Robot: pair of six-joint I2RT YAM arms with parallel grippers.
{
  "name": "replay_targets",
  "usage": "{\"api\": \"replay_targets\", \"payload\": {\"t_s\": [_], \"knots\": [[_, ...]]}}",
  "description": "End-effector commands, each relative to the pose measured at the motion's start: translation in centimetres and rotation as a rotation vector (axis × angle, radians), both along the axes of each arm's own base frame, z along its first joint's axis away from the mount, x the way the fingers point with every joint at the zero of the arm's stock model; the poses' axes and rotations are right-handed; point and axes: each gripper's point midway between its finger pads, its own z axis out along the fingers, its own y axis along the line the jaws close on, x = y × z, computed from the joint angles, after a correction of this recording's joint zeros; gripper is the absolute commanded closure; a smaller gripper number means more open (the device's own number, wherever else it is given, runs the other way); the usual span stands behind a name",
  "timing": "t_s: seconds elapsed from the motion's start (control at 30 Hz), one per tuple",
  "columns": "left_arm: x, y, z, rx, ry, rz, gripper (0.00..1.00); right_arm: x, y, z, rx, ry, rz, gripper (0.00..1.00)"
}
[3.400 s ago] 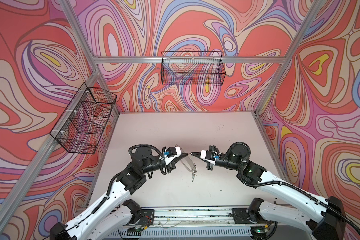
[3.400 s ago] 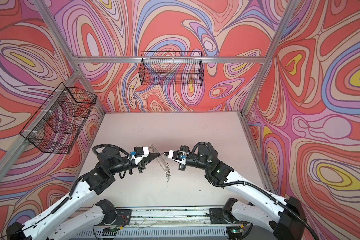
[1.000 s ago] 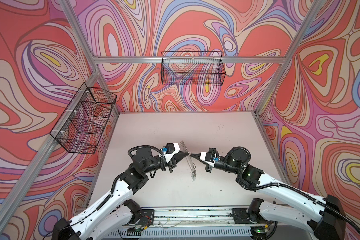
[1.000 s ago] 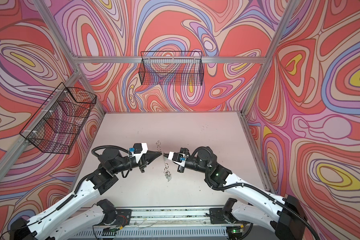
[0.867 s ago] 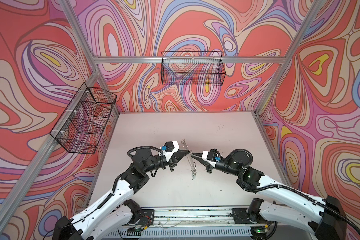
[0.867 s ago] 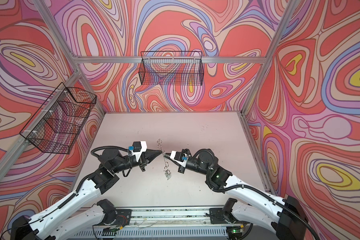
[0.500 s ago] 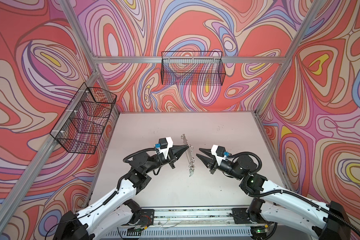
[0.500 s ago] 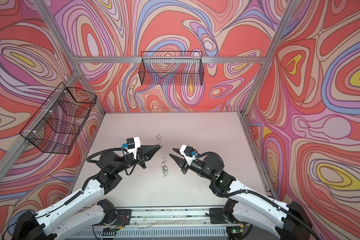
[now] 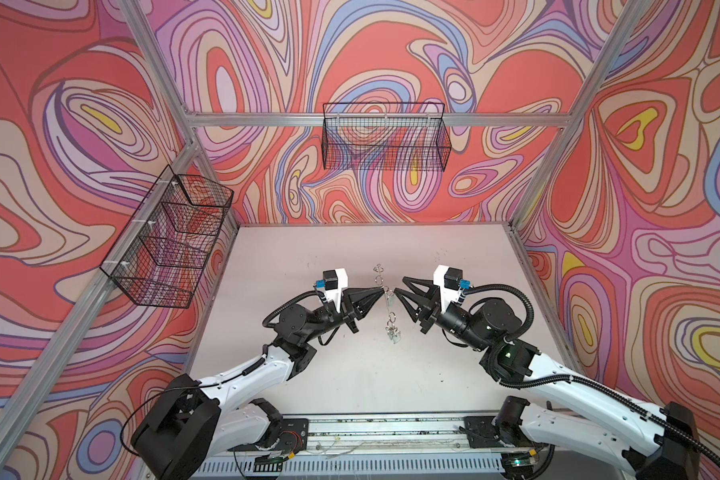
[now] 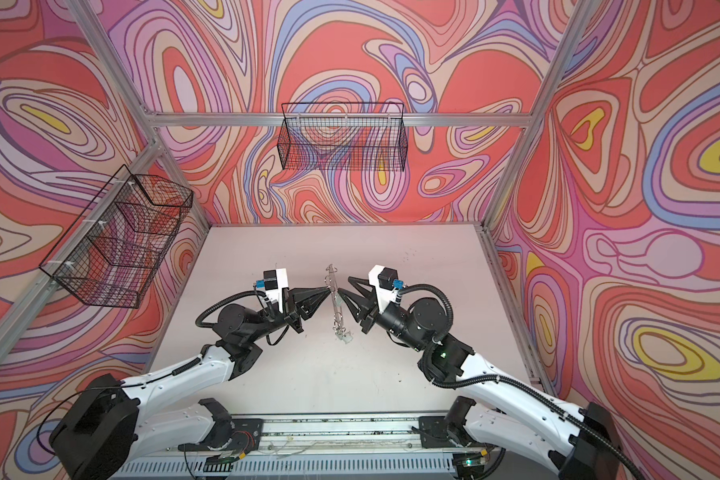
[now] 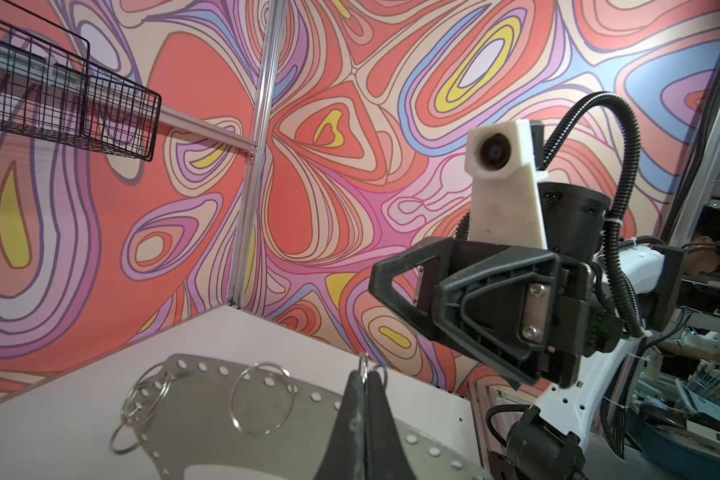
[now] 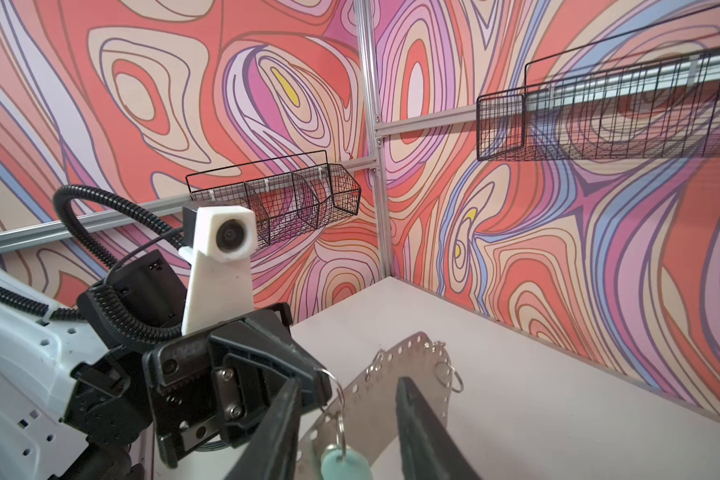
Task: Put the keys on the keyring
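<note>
No text, brand, number or sign can be read in any view. In the left wrist view a pale box (image 11: 715, 432) outside the cell carries dark print, too blurred to make out. The mint key tag (image 12: 344, 463) shows a plain face.

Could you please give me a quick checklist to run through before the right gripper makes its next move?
1. Left gripper shut on a loop of the keyring: ok.
2. Keyring lifted off the table: ok.
3. Right gripper open, facing the keyring: ok.
4. Mint tag hanging by the right gripper: ok.
5. Tag fully threaded onto the loop: cannot tell.
</note>
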Motion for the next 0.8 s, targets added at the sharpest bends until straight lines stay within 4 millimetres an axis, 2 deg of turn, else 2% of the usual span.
{"api": "replay_targets", "payload": {"t_s": [0.0, 0.1, 0.3, 0.47, 0.77], "knots": [[-1.2, 1.2, 5.9, -0.128, -0.144, -0.013, 1.00, 0.0, 0.3, 0.6, -0.006, 0.013, 0.017, 0.61], [-0.5, 2.0, 7.2, -0.165, -0.114, -0.005, 1.00, 0.4, 0.6, 1.1, -0.013, 0.011, 0.042, 0.62], [-0.9, 2.5, 8.9, -0.190, -0.119, -0.040, 1.00, 0.7, 0.8, 3.0, 0.027, -0.021, 0.112, 0.61], [-1.1, 2.9, 8.8, -0.190, -0.110, -0.044, 1.00, 0.3, 1.1, 4.0, 0.045, -0.046, 0.178, 0.63], [-0.9, 2.7, 8.2, -0.177, -0.096, -0.053, 1.00, 0.3, 2.8, 4.1, -0.013, -0.058, 0.247, 0.67]]}}
